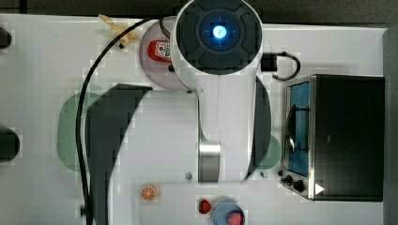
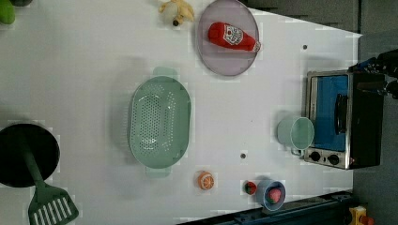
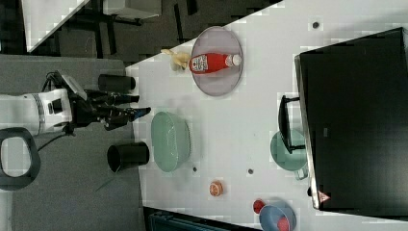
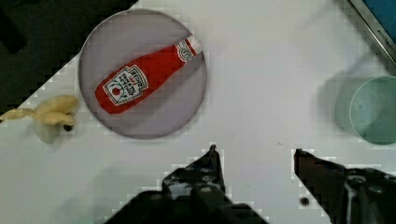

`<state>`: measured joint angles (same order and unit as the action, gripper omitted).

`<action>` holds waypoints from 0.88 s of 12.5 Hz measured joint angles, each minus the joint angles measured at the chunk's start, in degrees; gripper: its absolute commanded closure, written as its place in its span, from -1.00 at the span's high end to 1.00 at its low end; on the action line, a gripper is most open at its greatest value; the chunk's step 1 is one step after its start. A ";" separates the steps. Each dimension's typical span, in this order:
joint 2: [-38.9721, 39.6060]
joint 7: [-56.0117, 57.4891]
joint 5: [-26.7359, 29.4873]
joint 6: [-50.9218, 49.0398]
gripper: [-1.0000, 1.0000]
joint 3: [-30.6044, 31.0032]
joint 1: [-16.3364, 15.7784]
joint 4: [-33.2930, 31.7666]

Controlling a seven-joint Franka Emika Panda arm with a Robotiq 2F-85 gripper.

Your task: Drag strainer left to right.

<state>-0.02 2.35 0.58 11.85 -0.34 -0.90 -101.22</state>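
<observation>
The red ketchup bottle (image 4: 144,74) lying on the grey plate (image 4: 187,116), near one corner of the white table (image 4: 261,70), carries a white shield label reading "HEINZ" over a small tomato picture; the finer print can't be made out. The toaster oven (image 3: 356,115) bears a small warning triangle (image 3: 323,196), unreadable inside.

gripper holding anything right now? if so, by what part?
Nothing is held. The gripper stands open with only bare table between its fingers, and the strainer sits alone on the table, untouched.
</observation>
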 measured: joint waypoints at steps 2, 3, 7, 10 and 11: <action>-11.18 -3.73 -0.26 -12.29 0.82 -2.32 -0.68 -10.13; -16.28 -4.44 -0.23 -15.18 1.00 -3.27 -0.22 -12.59; -26.98 -5.90 -0.32 -11.19 1.00 -3.29 1.86 -9.34; -23.29 -10.10 2.13 -8.22 1.00 3.02 1.99 -5.93; -20.13 -13.33 2.47 -7.08 1.00 7.05 1.84 -5.54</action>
<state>-20.14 -10.99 3.05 4.77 6.72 0.94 -106.76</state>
